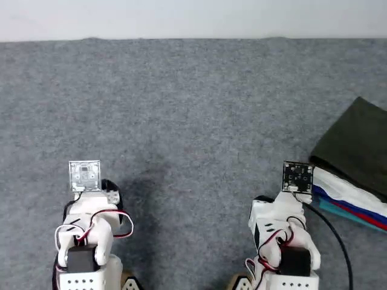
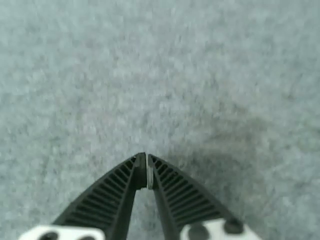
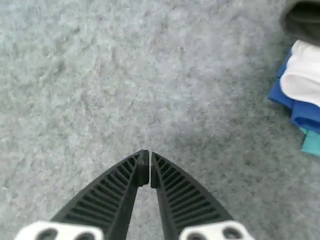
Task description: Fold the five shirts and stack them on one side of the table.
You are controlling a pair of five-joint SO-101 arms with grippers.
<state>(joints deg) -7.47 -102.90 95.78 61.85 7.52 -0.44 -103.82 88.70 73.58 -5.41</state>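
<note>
A stack of folded shirts (image 1: 354,175) lies at the table's right edge, a dark olive one (image 1: 360,145) on top and white, blue, red and teal layers under it. The right wrist view catches the stack's corner (image 3: 305,75) beside my right gripper (image 3: 149,170), which is shut and empty over bare grey felt. My left gripper (image 2: 147,172) is also shut with nothing in it, over felt. In the high view both arms sit folded back at the near edge, the left arm (image 1: 87,223) at the left and the right arm (image 1: 284,232) close beside the stack.
Grey felt (image 1: 193,109) covers the whole table, up to a white wall at the back. A black cable (image 1: 335,235) runs from the right arm toward the front edge.
</note>
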